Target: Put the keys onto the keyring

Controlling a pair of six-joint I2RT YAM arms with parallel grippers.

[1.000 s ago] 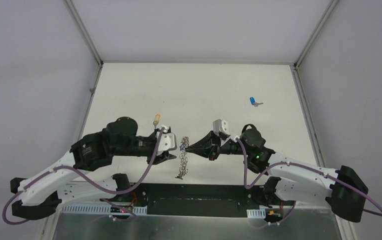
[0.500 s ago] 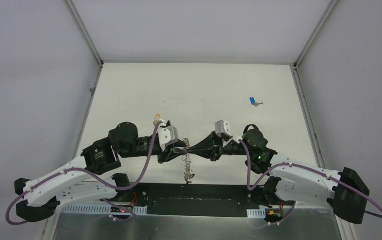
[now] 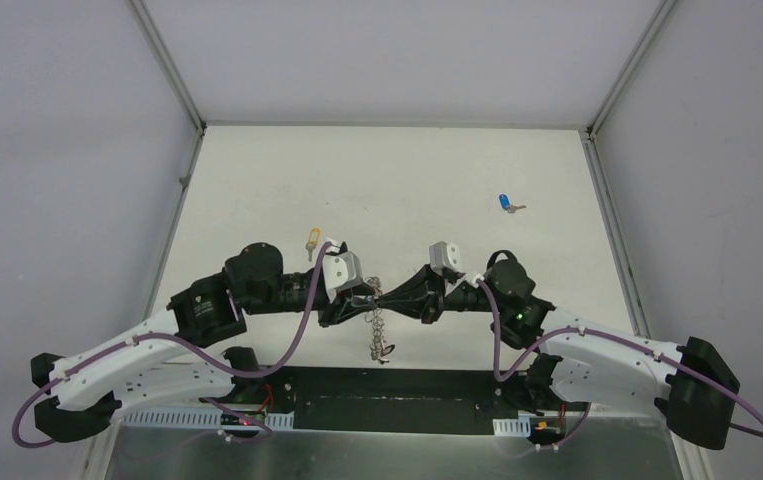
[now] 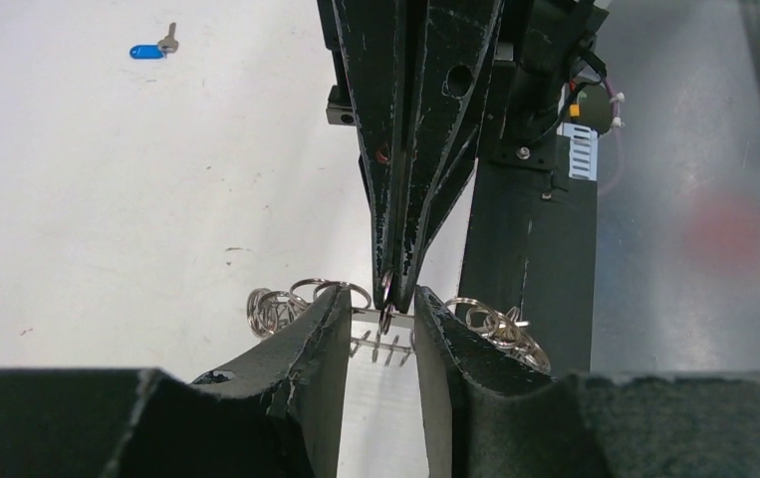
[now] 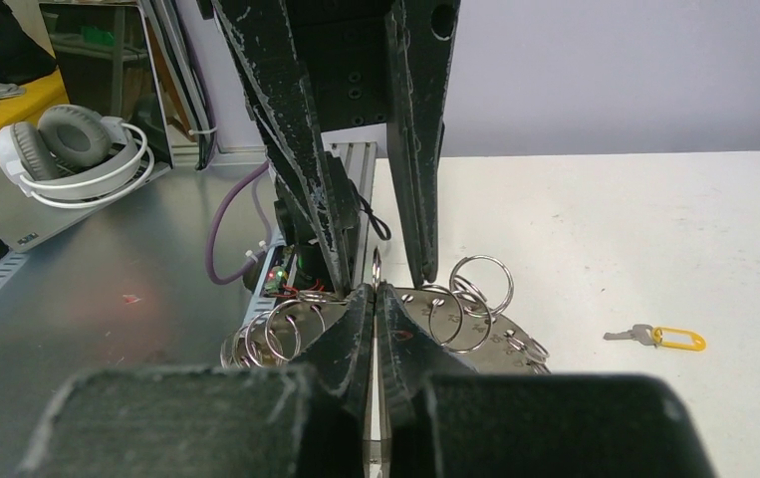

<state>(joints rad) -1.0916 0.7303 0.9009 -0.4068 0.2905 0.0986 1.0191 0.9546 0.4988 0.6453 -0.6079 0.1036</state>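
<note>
The keyring (image 3: 377,335), a flat metal plate hung with several wire rings, dangles between the two arms above the table's near edge. My right gripper (image 3: 385,297) is shut on one thin ring of it, as the right wrist view (image 5: 374,291) shows. My left gripper (image 3: 365,299) faces it tip to tip. Its fingers (image 4: 331,324) stand a little apart, with a thin ring of the keyring at the gap between them. A yellow-headed key (image 3: 310,243) lies on the table behind the left arm. A blue-headed key (image 3: 505,203) lies far right. No red key is in view.
A black base plate (image 3: 377,385) and a metal shelf (image 3: 387,450) run along the near edge under the keyring. White enclosure walls rise on three sides. White headphones (image 5: 72,149) lie off the table beyond the left arm.
My left gripper has moved right to meet the right gripper, and its jaws have narrowed but are still part open. The hanging keyring has shifted slightly right.
</note>
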